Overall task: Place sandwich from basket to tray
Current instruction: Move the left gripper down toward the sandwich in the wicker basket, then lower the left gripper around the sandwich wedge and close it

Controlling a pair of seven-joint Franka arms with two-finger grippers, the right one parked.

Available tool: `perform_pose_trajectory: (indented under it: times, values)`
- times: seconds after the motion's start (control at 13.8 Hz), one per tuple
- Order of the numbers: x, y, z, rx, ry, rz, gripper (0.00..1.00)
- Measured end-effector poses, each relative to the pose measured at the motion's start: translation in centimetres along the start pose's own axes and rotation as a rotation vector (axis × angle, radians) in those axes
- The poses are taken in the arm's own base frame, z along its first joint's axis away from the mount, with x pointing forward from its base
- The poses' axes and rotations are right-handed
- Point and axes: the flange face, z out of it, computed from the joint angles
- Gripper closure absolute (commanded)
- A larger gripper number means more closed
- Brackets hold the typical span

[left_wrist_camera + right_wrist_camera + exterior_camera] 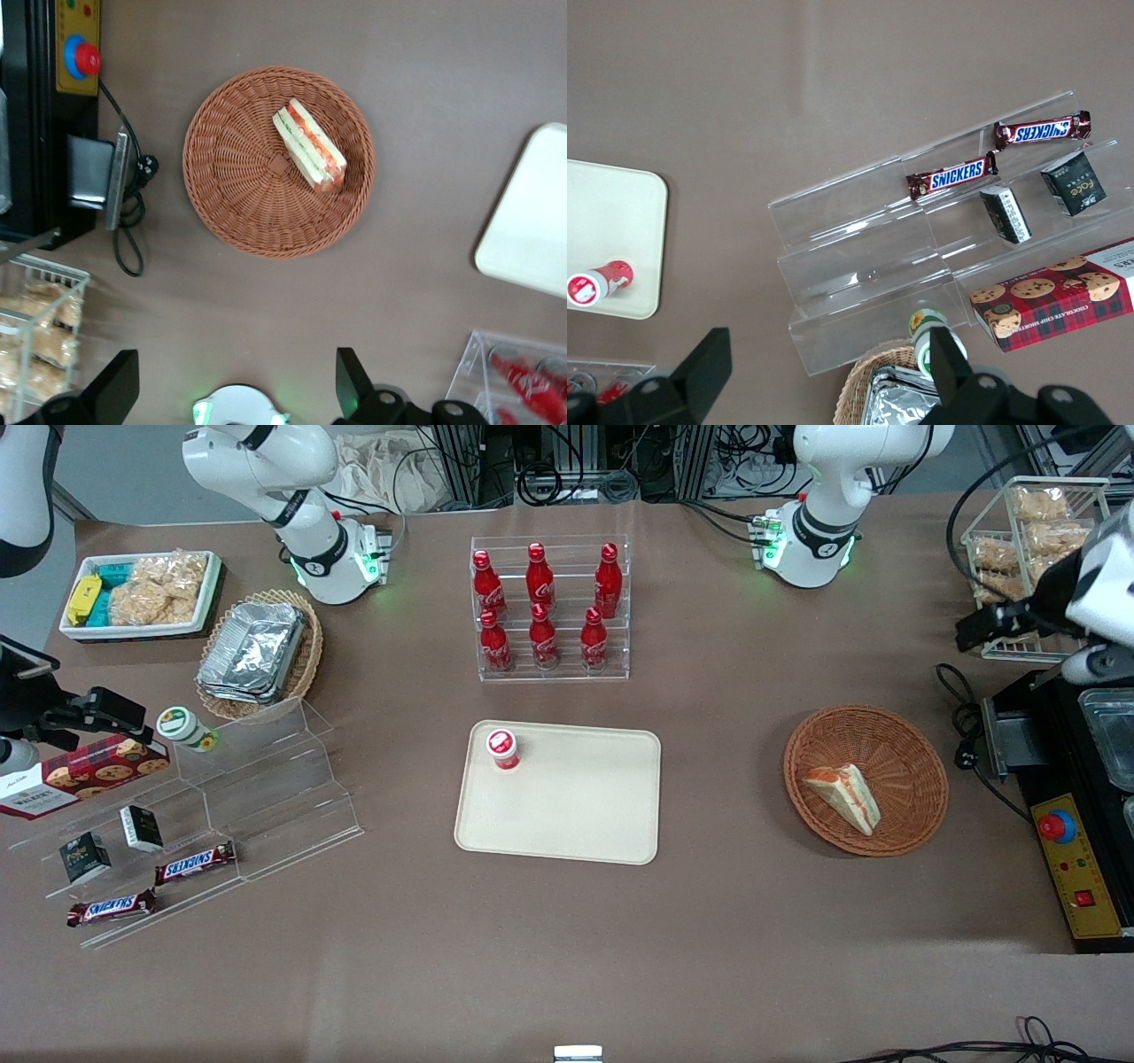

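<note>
The sandwich (843, 797), a pale wedge with red-orange and green layers, lies in the round reddish-brown basket (886, 731) toward the working arm's end of the table. Both show in the left wrist view, the sandwich (308, 147) lying off the basket's (239, 186) centre. The beige tray (576, 806) lies flat mid-table and shows in the left wrist view (532, 230). A small red-capped cup (503, 748) stands on one of its corners. My gripper (979, 627) hangs open and empty high above the table, farther from the front camera than the basket; its fingers (350, 376) stand wide apart.
A black control box (1076, 868) with a red button and a cable lies beside the basket. A wire rack of snacks (1028, 522) stands near the gripper. A rack of red bottles (549, 611) stands above the tray. Acrylic steps (257, 779) with snacks are toward the parked arm's end.
</note>
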Motion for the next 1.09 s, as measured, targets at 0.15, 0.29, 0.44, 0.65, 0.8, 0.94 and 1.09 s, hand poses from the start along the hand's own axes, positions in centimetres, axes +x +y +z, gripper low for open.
perform_pose_trajectory:
  times: [0.15,0.29,0.44,0.65,0.8,0.94,1.09]
  values:
    - [2.3,1.2,3.5,0.006,-0.027,-0.093,0.00]
    - [4.4,2.5,7.3,0.013,-0.051,-0.185,0.00]
    - [6.6,3.7,11.1,0.014,-0.061,-0.279,0.00]
    - [9.0,5.7,17.0,0.009,-0.060,-0.352,0.00]
    - [9.5,6.3,21.2,-0.004,-0.040,-0.383,0.00]
    - [9.2,6.3,24.8,-0.016,-0.021,-0.393,0.00]
    - [8.6,6.3,27.4,-0.017,-0.023,-0.398,0.00]
